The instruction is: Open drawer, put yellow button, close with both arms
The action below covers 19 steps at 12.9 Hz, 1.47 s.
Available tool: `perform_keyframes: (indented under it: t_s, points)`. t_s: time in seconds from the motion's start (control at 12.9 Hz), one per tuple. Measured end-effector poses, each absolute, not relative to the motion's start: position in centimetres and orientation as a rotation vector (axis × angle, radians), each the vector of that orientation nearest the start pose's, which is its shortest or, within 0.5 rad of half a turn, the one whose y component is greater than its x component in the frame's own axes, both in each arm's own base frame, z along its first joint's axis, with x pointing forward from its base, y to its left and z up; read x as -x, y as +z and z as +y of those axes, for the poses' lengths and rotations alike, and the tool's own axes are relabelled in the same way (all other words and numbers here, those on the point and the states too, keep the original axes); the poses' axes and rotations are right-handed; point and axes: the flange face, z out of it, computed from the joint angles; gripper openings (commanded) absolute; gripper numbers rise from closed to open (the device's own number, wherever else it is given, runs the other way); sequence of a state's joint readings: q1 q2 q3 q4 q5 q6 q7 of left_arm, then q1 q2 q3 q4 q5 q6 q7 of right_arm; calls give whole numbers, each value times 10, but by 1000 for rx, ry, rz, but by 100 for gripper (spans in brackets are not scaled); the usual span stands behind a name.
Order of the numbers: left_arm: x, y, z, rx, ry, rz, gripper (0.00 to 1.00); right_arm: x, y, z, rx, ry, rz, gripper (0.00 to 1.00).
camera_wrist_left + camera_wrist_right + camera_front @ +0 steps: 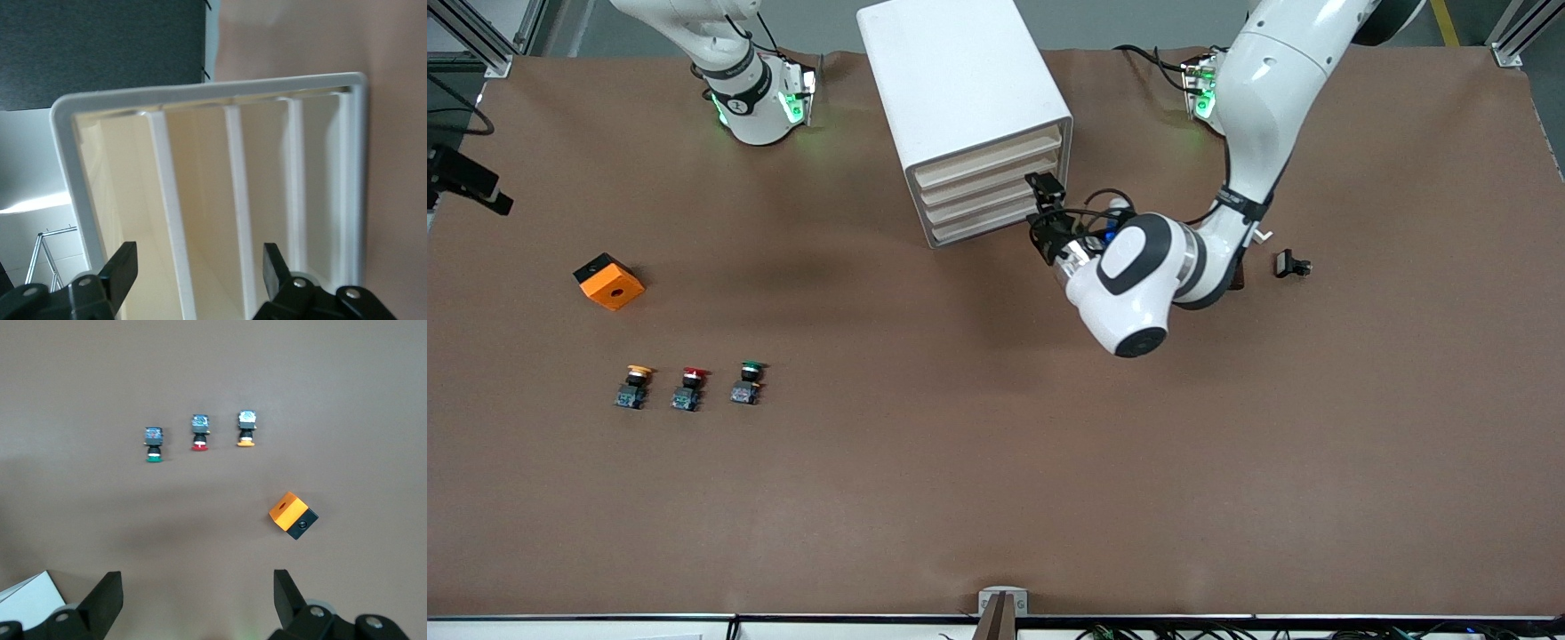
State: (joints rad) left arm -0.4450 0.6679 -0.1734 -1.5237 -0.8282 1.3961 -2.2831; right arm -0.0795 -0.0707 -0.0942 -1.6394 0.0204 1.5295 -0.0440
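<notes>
1. The left gripper (1047,213) is hanging at the front of the white boxy cabinet (960,80), level with the stack of four shallow drawers. In the left wrist view its matte black fingers (120,270) are standing apart on either side of the cream drawer fronts, and I cannot tell whether they are touching any of them.
2. The drawer (989,152), topmost of the four, is sitting flush in the cabinet, its cream front a thin flat strip under the smooth white top.
3. The right gripper (197,597) is hanging up near its arm's base with its angular black fingers spread wide and holding nothing; that arm is moving.
4. The yellow button (634,385) is lying on its side on the brown matte table (996,498), toward the right arm's end, with a rounded yellow-orange cap, a black neck and a blocky blue-grey base.
5. A red-capped button (690,388) is lying just beside it, and a green-capped button (748,382) next along, all three apart.
6. An orange cube (609,281) with a black side and a small round hole is lying farther from the front camera than the buttons.
</notes>
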Motion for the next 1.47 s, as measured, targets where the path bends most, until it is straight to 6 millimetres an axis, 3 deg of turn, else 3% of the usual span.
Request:
perform_keyframes:
  t_s: [0.08, 0.23, 0.31, 0.39, 0.47, 0.54, 0.7, 0.85, 1.01, 1.32, 1.47]
  points:
    - [-462, 282, -437, 1295, 1275, -1745, 64, -533, 607, -95, 3104, 90, 205, 100]
    - [-438, 277, -460, 1292, 1240, -1704, 51, -563, 565, -97, 3106, 154, 200, 100]
    - [-428, 272, -469, 1292, 1227, -1685, 50, -576, 547, -98, 3107, 178, 201, 100]
    - [-421, 268, -475, 1289, 1222, -1671, 37, -586, 530, -99, 3107, 199, 201, 100]
    - [-416, 264, -479, 1283, 1226, -1659, 11, -595, 517, -100, 3110, 202, 201, 100]
    - [-413, 262, -483, 1278, 1232, -1650, 0, -604, 508, -101, 3116, 169, 201, 100]
    - [-408, 261, -487, 1278, 1234, -1641, 0, -619, 490, -103, 3133, 88, 198, 100]
    - [-412, 262, -484, 1271, 1241, -1640, 0, -630, 452, -105, 3143, 47, 193, 100]
    - [-427, 262, -472, 1258, 1246, -1672, 0, -640, 403, -107, 3171, -24, 174, 100]
    - [-502, 276, -411, 1293, 1336, -1801, 0, -639, 298, -114, 3198, -77, 145, 100]
    - [-519, 277, -394, 1310, 1367, -1833, 0, -639, 262, -122, 3205, -67, 118, 100]
